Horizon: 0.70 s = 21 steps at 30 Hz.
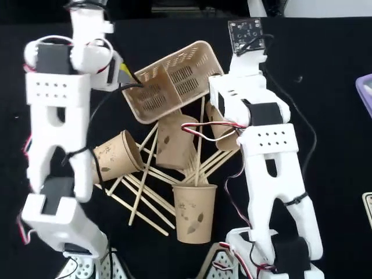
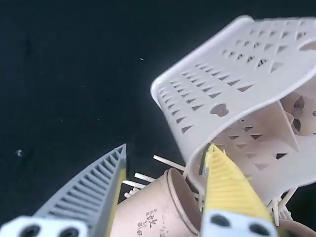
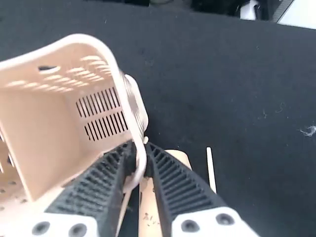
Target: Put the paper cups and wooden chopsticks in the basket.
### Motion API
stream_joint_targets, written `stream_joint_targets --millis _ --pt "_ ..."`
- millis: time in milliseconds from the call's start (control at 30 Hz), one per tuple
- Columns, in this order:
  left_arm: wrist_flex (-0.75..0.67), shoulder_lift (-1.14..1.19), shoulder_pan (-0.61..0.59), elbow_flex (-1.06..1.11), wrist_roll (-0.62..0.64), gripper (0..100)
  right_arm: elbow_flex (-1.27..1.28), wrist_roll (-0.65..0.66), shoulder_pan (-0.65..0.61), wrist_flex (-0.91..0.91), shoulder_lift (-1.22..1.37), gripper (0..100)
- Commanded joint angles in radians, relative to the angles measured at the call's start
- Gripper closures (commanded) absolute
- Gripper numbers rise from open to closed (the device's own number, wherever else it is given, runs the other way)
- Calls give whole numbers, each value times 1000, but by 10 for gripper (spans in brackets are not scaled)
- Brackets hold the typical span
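The beige perforated plastic basket sits tipped at the 12 o'clock end of the black bench, its open mouth seeming to face the heap at its 6 o'clock. The right pincer is pressed together on the basket's rim near its 4 o'clock corner, holding it tilted. The left pincer is spread wide just beside the basket's 9 o'clock side, pinching nothing. At 6 o'clock from it a brown paper cup lies on its side, its long axis running 8 to 2 o'clock with the mouth at the 2 o'clock end. The left arm looks the nearer one for it. Loose wooden chopsticks fan out around it, and a second printed cup lies on its side at the heap's 6 o'clock edge. The basket looks empty.
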Motion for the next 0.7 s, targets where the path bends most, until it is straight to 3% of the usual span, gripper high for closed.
stream_joint_targets --millis 0,433,600,667 --pt "3 -124 33 117 8 745 10 -8 17 -21 -53 988" --pt "-368 -241 51 751 84 752 31 -5 17 -26 -53 988" --pt "-476 -264 15 877 81 981 65 -5 23 -18 -58 988" --pt "-500 -273 13 918 87 948 105 -5 23 -26 -59 988"
